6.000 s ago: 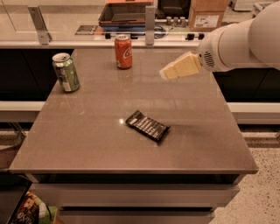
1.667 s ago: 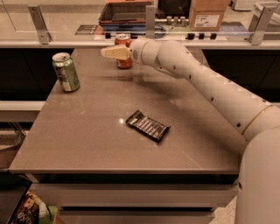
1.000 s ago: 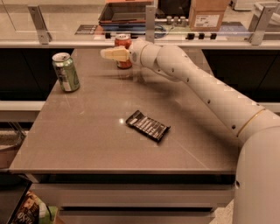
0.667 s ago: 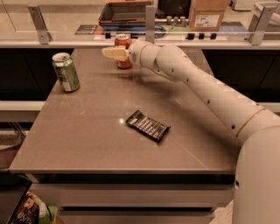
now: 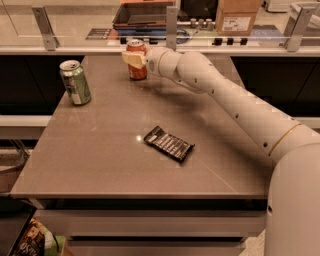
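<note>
A red soda can (image 5: 137,73) stands upright at the back of the brown table (image 5: 95,155). My gripper (image 5: 133,59) is at this can, its cream tip lying across the can's upper half and touching or nearly touching it. The white arm (image 5: 235,105) reaches in from the lower right across the table. A green soda can (image 5: 75,83) stands upright at the left, well apart from the gripper. A black snack bar wrapper (image 5: 169,144) lies flat near the table's middle.
Behind the table runs a counter with glass panels on metal posts (image 5: 171,20). On it sit a dark tray (image 5: 145,14) and a cardboard box (image 5: 239,16). A floor gap and a printed bag (image 5: 31,240) show at the lower left.
Six seconds ago the gripper hung at the right, away from the cans. It has swung left to the red can, and in the last second has begun to close on it.
</note>
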`<state>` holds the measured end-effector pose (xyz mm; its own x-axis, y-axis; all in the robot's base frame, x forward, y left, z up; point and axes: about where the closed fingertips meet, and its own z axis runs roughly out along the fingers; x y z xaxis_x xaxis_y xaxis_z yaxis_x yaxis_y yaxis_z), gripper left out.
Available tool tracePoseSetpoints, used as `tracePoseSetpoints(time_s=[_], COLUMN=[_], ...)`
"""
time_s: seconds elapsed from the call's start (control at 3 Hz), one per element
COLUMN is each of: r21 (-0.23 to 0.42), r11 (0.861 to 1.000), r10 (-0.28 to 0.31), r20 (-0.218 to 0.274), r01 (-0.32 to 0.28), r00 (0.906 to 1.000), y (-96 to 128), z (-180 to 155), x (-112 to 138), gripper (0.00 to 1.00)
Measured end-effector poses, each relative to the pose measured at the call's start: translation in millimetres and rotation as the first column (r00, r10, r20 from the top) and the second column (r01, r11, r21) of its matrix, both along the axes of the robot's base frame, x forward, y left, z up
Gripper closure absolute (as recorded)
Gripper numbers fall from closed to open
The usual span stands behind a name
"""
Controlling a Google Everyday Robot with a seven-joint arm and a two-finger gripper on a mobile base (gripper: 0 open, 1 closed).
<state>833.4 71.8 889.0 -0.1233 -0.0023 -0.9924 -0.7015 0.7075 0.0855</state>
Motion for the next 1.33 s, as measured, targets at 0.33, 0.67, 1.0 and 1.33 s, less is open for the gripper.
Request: tracePoseSetpoints(time_s=[0.33,0.67,1.0,1.33], r21=[0.000,0.001,0.001,0.012], r11=[1.000,1.000,1.000,0.999], r10=[0.003,0.007,0.007,0.037], r20=[-0.001,-0.001,-0.001,0.013], r01=[-0.003,-0.007,-0.007,-0.037], r00=[1.0000,1.0000,1.0000,0.9992], y=[2.6,5.0,5.0,1.0], z=[-0.5,-0.9,-0.9,7.1], x=[-0.4,-0.7,-0.7,-7.0], gripper=[0.88,1.00,1.00,1.00])
